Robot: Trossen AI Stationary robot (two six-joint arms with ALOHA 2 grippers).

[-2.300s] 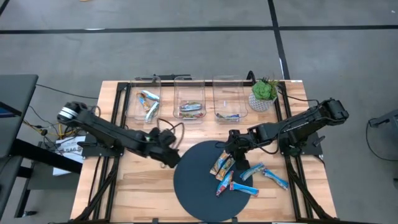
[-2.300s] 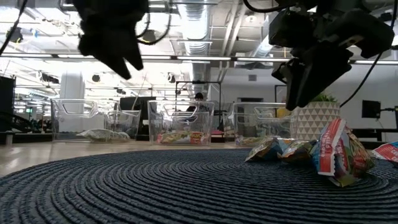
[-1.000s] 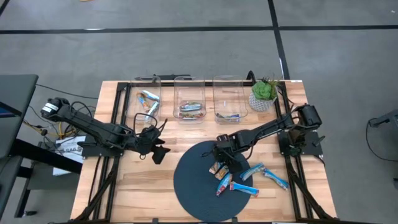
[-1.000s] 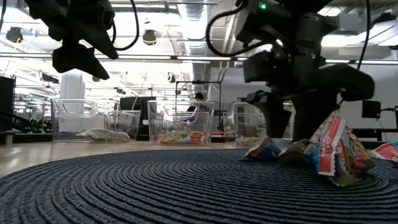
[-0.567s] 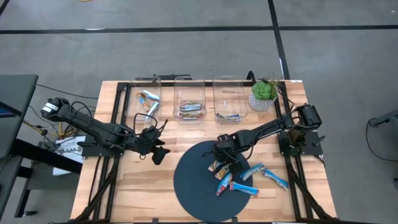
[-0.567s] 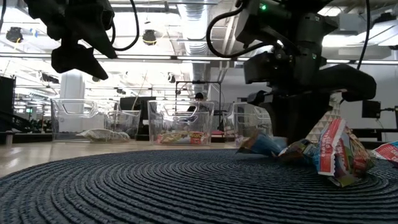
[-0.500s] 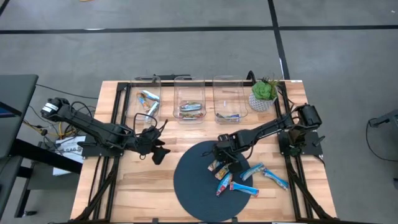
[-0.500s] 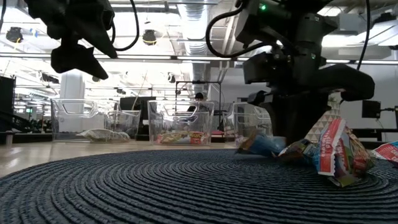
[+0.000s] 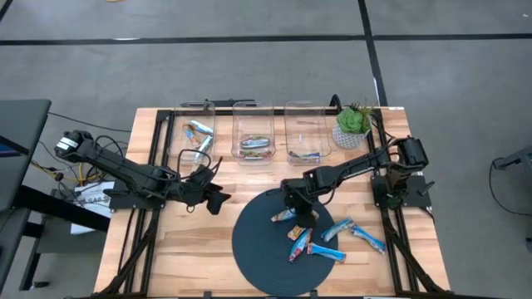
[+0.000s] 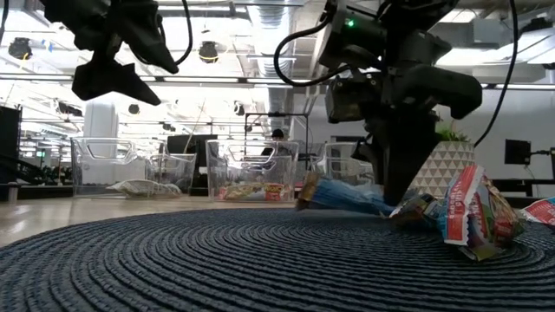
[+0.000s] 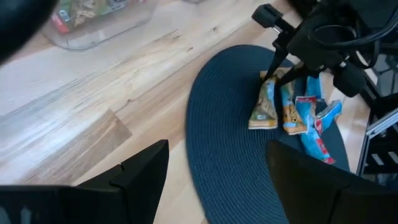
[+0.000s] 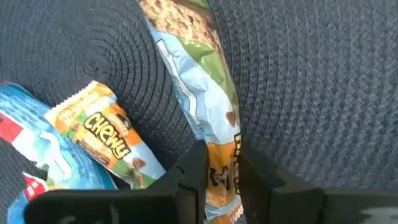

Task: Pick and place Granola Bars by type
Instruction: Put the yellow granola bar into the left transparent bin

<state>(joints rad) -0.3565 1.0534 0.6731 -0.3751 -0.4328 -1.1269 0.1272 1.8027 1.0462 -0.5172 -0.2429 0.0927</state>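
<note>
right wrist view, r gripper [image 12: 222, 177] pinching crinkly foil bar [image 12: 196, 93], ribbed woven mat [image 12: 311, 81]

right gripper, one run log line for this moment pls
right gripper: shut on granola bar | over mat | left gripper: open, idle above table

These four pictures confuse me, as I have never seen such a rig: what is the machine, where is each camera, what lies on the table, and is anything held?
Two dark robot arms work at a wooden table. One camera looks straight down, one sits at table height, and one rides on each wrist. A round dark mat carries loose granola bars; three clear bins behind it already hold some, and a potted plant stands beside them. The right gripper is shut on one granola bar, pinching one end of it over the mat. The left gripper waits open over bare wood to the mat's left, holding nothing.
</note>
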